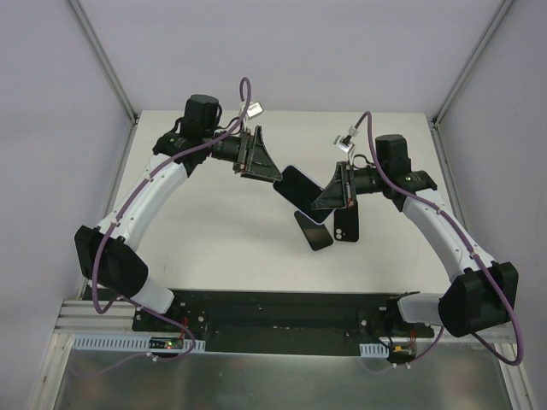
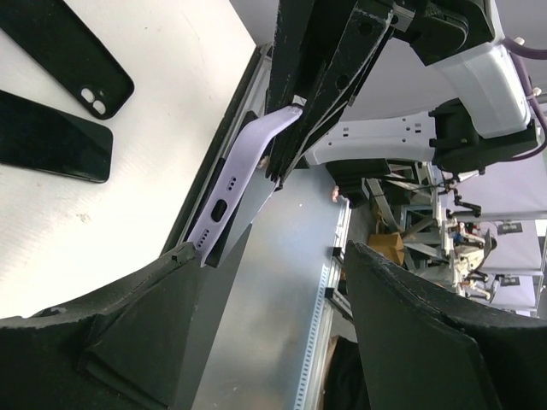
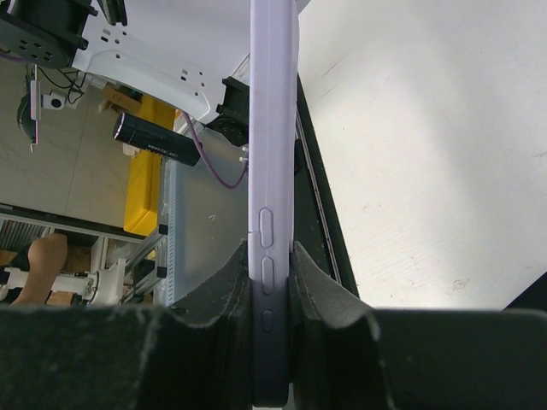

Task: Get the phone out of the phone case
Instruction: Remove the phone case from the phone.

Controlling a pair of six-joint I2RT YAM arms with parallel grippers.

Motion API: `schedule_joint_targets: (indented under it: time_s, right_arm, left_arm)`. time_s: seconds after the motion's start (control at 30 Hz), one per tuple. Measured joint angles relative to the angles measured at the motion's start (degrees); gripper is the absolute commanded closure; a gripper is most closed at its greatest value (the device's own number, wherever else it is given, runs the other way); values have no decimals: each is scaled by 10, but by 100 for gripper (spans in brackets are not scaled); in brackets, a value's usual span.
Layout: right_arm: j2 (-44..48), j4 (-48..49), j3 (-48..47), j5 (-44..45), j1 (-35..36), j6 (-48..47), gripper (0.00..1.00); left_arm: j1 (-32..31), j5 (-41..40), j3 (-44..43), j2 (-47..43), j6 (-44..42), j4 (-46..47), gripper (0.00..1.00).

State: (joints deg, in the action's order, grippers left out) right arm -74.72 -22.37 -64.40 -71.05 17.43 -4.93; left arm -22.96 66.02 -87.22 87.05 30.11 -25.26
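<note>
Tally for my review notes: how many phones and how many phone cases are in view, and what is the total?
Phones: 2 (cased phone, bare black phone)
Cases: 2 (lavender case, black case)
Total: 4

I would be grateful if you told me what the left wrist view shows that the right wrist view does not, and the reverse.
Left wrist only: a black case and a black phone, the port in the end of the lilac case, and the open left gripper. Right wrist only: the side buttons on the lilac case. Both: the lilac case, clamped by the right gripper.
</note>
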Motion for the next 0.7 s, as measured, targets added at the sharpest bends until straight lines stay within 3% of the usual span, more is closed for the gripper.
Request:
schedule_joint_targets:
  time_s: [0.7]
  right_arm:
    - [0, -6, -7, 14, -1, -3, 100]
  left_arm:
    - [0, 0, 10, -27, 3, 10, 29]
